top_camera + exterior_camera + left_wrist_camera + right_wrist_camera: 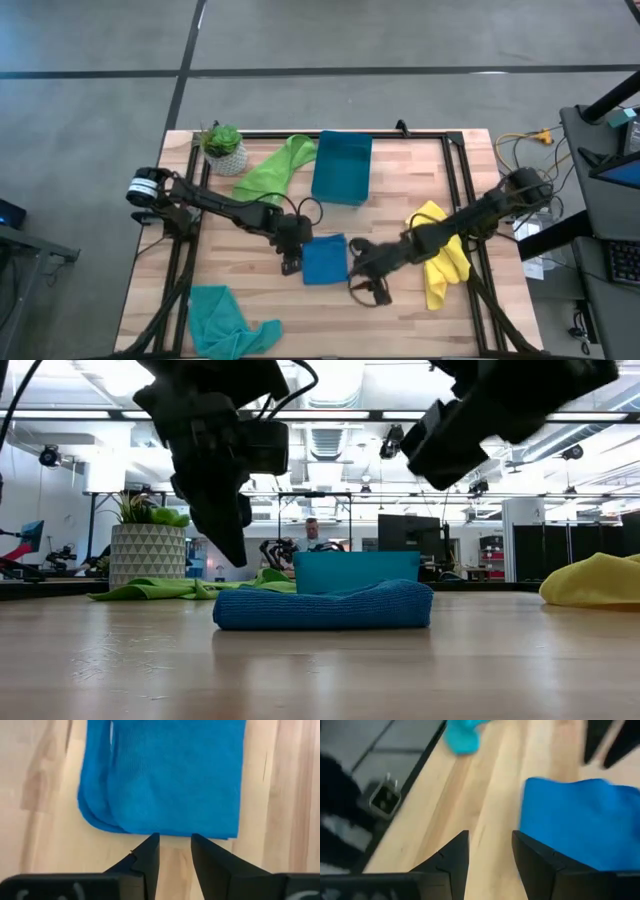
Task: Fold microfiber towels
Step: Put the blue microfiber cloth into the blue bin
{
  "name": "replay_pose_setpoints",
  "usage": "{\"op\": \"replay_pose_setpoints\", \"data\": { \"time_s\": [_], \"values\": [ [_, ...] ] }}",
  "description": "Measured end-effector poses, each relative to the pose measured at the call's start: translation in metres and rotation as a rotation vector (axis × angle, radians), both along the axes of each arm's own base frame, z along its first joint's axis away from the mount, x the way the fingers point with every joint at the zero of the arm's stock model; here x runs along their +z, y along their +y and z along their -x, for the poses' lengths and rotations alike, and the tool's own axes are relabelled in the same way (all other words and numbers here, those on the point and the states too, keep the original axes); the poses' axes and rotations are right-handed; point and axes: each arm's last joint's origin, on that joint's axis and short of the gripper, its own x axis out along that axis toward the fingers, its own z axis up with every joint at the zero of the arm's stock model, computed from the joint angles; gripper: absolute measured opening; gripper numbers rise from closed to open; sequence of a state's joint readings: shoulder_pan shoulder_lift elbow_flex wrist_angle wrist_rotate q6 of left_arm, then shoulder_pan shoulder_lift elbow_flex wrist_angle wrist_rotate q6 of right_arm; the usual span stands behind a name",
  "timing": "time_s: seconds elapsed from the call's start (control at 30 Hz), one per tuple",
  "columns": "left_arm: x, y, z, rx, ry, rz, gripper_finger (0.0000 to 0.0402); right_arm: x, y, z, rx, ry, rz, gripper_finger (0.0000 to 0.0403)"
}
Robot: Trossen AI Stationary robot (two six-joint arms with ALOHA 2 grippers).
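folded blue towel (pixel 324 259) lies flat mid-frame in the high view. left gripper (pixel 291 262) sits just off its left edge, right gripper (pixel 368 280) just off its right. both have fingers parted w/ nothing between them.

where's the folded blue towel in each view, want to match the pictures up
High view: blue towel at table centre, between the two hands.
Low view: centre, flat on the table, in front of the teal-blue bin.
Left wrist view: fills the upper middle, just beyond the fingertips.
Right wrist view: right side, beside the fingers.
Shared landmark: the folded blue towel.
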State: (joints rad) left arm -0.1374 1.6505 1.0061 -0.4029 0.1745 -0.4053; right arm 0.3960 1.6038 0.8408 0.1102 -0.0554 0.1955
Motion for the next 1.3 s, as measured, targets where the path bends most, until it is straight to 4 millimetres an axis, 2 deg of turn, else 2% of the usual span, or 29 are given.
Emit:
{"op": "replay_pose_setpoints", "data": {
  "time_s": [0.23,0.33,0.43,0.73,0.9,1.1,1.2,1.3],
  "values": [
    [0.000,-0.017,0.003,0.036,0.029,0.047,0.0084,-0.028,0.011,-0.023,-0.002,0.080,0.231,0.0168],
    [0.000,-0.026,0.005,0.045,0.038,0.066,0.0083,-0.041,0.008,-0.035,0.007,0.135,0.270,0.0181],
    [0.000,-0.034,0.007,0.054,0.050,0.082,0.0083,-0.060,0.003,-0.040,0.001,0.264,0.317,0.0194],
    [0.000,-0.060,0.015,0.034,0.060,0.086,0.0083,-0.071,0.005,-0.050,-0.014,0.387,0.367,0.0206],
    [0.000,-0.068,0.018,0.066,0.066,0.089,0.0083,-0.067,0.009,-0.051,-0.088,0.379,0.452,0.0170],
    [0.000,-0.073,0.020,0.069,0.069,0.089,0.0083,-0.061,0.017,-0.048,-0.114,0.372,0.531,0.0081],
    [0.000,-0.073,0.020,0.067,0.069,0.089,0.0083,-0.053,0.021,-0.045,-0.100,0.373,0.562,0.0028],
    [0.000,-0.073,0.020,0.069,0.064,0.080,0.0083,-0.031,0.023,-0.047,-0.097,0.345,0.533,0.0016]
  ]
}}
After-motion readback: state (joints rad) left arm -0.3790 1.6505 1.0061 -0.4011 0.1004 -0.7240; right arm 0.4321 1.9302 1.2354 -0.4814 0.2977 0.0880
